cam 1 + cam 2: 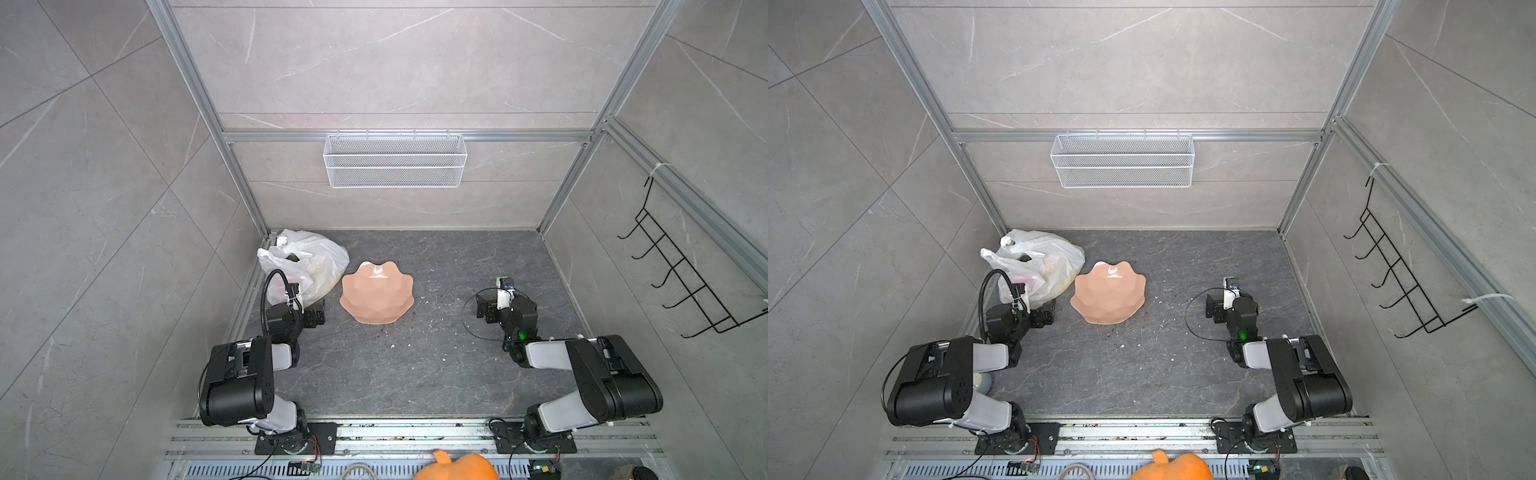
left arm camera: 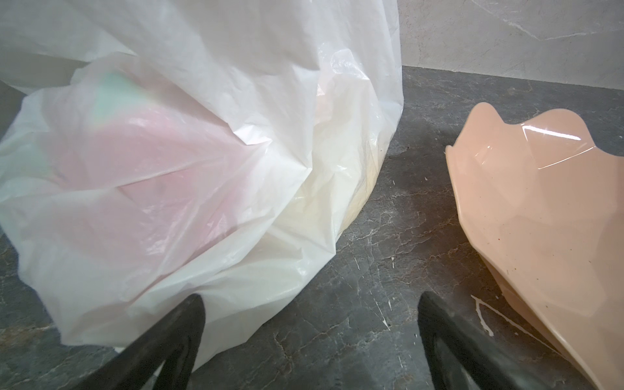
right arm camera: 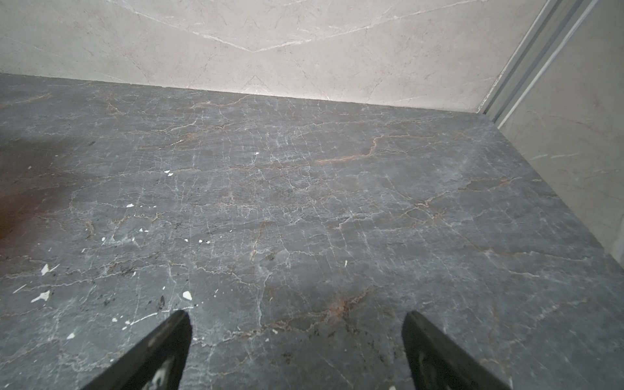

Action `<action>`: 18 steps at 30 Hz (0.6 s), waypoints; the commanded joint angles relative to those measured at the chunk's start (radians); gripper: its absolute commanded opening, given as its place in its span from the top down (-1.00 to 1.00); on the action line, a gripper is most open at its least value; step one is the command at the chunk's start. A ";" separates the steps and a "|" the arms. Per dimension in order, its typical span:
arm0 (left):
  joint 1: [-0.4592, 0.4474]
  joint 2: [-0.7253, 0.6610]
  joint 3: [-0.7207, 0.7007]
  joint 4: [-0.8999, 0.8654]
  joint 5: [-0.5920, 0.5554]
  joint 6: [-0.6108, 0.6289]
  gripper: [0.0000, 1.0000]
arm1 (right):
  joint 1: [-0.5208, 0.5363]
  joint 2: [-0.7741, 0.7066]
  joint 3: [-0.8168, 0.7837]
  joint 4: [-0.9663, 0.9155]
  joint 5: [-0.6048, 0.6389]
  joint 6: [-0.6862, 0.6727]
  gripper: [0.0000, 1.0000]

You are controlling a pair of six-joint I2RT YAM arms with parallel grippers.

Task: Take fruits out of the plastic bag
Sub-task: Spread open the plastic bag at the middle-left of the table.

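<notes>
White crinkly film across the left wrist view: plastic bag [image 2: 209, 128], slumped on the dark surface [image 3: 304, 202] directly ahead of the left end effector [image 2: 312, 299], one fingertip at its lower folds, touching or just short of them. Jaws spread wide, nothing between them. Inside, fruits [image 2: 152, 169] showing only as pink, green and pale yellow blurs through the film. At the bag's mouth, on the side far from the left end effector, a dark green patch [image 1: 293, 257], possibly another piece. Peach bowl [image 2: 540, 209] just to that end effector's right, empty. Right end effector [image 3: 297, 317] likewise wide apart and empty over bare surface, bag and bowl well off to its left. Judged from this: nothing taken out yet, whole task ahead, first reaching the mouth, then lifting each piece clear
</notes>
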 commanded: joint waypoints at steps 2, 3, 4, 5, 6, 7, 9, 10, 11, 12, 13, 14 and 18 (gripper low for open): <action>-0.003 -0.007 0.025 0.005 0.047 0.015 -1.00 | -0.001 -0.027 0.015 -0.027 -0.043 -0.012 -0.99; -0.008 -0.020 0.018 0.005 0.041 0.025 -1.00 | 0.001 -0.061 0.010 -0.050 -0.061 -0.026 -0.98; -0.011 -0.026 0.008 0.017 0.028 0.024 -1.00 | 0.008 -0.097 0.007 -0.086 -0.065 -0.035 -0.98; -0.013 -0.032 -0.002 0.035 0.020 0.022 -1.00 | 0.013 -0.123 -0.001 -0.093 -0.066 -0.043 -0.98; -0.015 -0.042 -0.019 0.056 0.009 0.019 -1.00 | 0.021 -0.147 -0.017 -0.092 -0.060 -0.047 -0.98; -0.018 -0.059 -0.040 0.082 -0.012 0.014 -1.00 | 0.025 -0.174 -0.031 -0.091 -0.056 -0.050 -0.98; -0.022 -0.120 -0.051 0.056 -0.039 -0.004 -1.00 | 0.038 -0.232 -0.060 -0.089 -0.040 -0.053 -0.99; -0.026 -0.181 -0.035 -0.039 -0.048 0.000 -1.00 | 0.044 -0.255 -0.075 -0.082 -0.031 -0.056 -0.98; -0.034 -0.227 -0.022 -0.104 -0.069 -0.004 -1.00 | 0.048 -0.273 -0.083 -0.079 -0.024 -0.055 -0.98; -0.049 -0.280 -0.018 -0.152 -0.093 -0.003 -1.00 | 0.056 -0.288 -0.084 -0.088 -0.014 -0.054 -0.99; -0.067 -0.333 -0.029 -0.173 -0.120 -0.003 -1.00 | 0.063 -0.305 -0.079 -0.107 -0.008 -0.054 -0.99; -0.085 -0.375 -0.039 -0.190 -0.147 -0.004 -1.00 | 0.072 -0.319 -0.073 -0.129 -0.003 -0.055 -0.98; -0.183 -0.581 -0.024 -0.383 -0.330 -0.055 -1.00 | 0.099 -0.434 -0.030 -0.256 -0.031 -0.018 -0.98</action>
